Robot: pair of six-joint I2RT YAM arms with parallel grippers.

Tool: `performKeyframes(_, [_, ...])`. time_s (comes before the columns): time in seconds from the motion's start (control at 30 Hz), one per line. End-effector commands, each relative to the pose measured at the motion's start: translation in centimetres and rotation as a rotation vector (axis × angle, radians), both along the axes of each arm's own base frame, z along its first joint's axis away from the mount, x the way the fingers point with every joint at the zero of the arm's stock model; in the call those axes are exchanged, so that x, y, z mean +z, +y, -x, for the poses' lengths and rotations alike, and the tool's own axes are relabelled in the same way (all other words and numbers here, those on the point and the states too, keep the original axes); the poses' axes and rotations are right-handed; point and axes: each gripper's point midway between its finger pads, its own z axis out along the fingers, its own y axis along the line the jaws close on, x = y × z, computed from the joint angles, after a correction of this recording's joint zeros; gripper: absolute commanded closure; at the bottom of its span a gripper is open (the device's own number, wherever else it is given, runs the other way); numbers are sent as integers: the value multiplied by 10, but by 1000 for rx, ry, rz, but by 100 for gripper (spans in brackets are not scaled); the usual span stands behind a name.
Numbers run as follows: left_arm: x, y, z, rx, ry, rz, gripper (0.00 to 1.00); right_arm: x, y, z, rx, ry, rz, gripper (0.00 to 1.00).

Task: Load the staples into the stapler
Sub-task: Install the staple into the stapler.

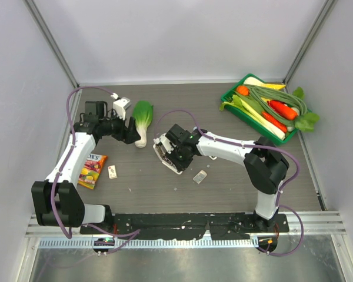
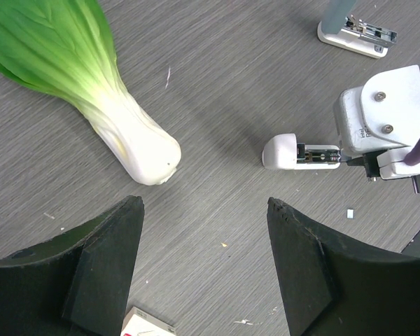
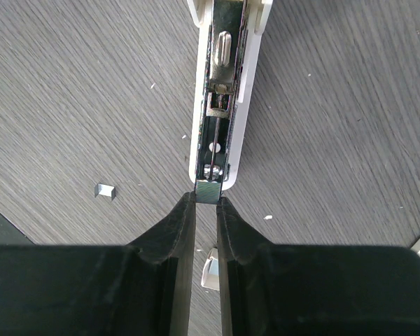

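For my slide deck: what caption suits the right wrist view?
Right gripper pinches a silvery piece at the channel end of the open stapler; a loose staple lies nearby.

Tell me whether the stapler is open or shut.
Open: the stapler lies with its silvery channel and spring exposed, facing up, in the right wrist view, with no cover over them.

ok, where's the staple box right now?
Top view, left side: the staples lie just right of the colourful snack packet, well left of the stapler.
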Motion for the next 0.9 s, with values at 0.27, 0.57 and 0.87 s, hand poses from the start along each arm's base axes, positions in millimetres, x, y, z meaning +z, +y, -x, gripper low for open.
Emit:
performKeyframes(0.27, [3,-1,-2,-3,-5,26,25,6,8,-6,2,-23,-24,79])
performKeyframes(0.57, [3,-1,-2,-1,-4,27,25,12,11,-6,13,-24,-40,68])
performKeyframes(0.87, [3,-1,-2,-1,-3,29,25,18,16,-7,21,-28,-61,63])
